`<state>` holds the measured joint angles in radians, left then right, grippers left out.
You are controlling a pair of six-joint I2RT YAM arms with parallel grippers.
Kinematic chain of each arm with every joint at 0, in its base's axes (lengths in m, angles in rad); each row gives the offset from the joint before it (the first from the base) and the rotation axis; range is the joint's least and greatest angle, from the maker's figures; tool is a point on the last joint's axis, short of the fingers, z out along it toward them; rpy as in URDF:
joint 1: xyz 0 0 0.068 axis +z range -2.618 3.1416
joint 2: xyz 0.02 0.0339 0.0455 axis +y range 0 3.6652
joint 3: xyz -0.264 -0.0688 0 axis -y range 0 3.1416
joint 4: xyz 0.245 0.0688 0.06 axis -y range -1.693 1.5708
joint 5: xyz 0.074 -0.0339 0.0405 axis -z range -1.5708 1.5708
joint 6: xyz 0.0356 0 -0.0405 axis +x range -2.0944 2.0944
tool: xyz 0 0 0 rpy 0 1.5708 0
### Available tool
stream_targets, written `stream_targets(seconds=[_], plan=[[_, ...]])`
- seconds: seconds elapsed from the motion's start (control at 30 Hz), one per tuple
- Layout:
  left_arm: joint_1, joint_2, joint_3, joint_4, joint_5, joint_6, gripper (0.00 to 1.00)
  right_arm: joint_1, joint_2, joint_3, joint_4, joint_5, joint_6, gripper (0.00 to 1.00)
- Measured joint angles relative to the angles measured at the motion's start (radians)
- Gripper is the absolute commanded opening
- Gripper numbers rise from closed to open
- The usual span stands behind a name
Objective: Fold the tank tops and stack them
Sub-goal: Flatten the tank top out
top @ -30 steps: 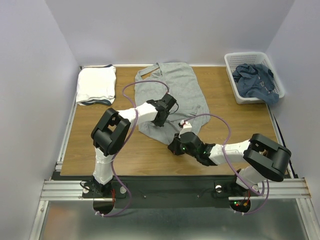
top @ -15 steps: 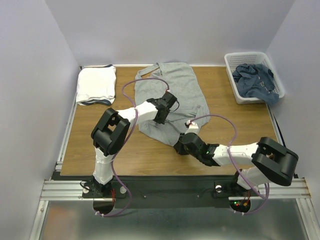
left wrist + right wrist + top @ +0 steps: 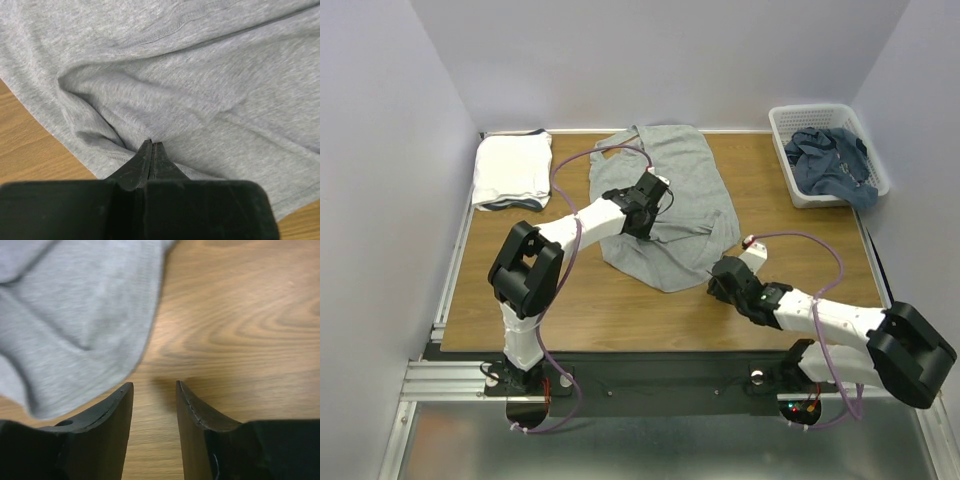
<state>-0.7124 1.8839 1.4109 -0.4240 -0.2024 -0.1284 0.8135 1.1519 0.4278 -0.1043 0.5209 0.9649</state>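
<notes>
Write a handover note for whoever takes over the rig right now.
Left claw: shut on a pinch of the grey top, mid-table.
Right claw: open, empty, over the table beside the top's edge.
Done: white folded stack at the far left corner.
Left: the grey top lies rumpled, not folded; a blue garment sits in the basket, far right.

Left pincer (image 3: pixel 151 146) clamped tight, arm outstretched; right pincer (image 3: pixel 154 386) parted, arm low.
</notes>
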Motion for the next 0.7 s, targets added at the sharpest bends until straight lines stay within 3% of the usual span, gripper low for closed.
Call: stream_targets(seconds=[0.07, 0.7], plan=[[0.003, -0.011, 0.0, 0.001, 0.013, -0.003, 0.0, -0.023, 0.016, -0.002, -0.025, -0.004, 0.002, 0.52], [0.023, -0.042, 0.0, 0.003, 0.071, -0.01, 0.0, -0.031, 0.194, 0.105, 0.009, 0.0, -0.002, 0.51]])
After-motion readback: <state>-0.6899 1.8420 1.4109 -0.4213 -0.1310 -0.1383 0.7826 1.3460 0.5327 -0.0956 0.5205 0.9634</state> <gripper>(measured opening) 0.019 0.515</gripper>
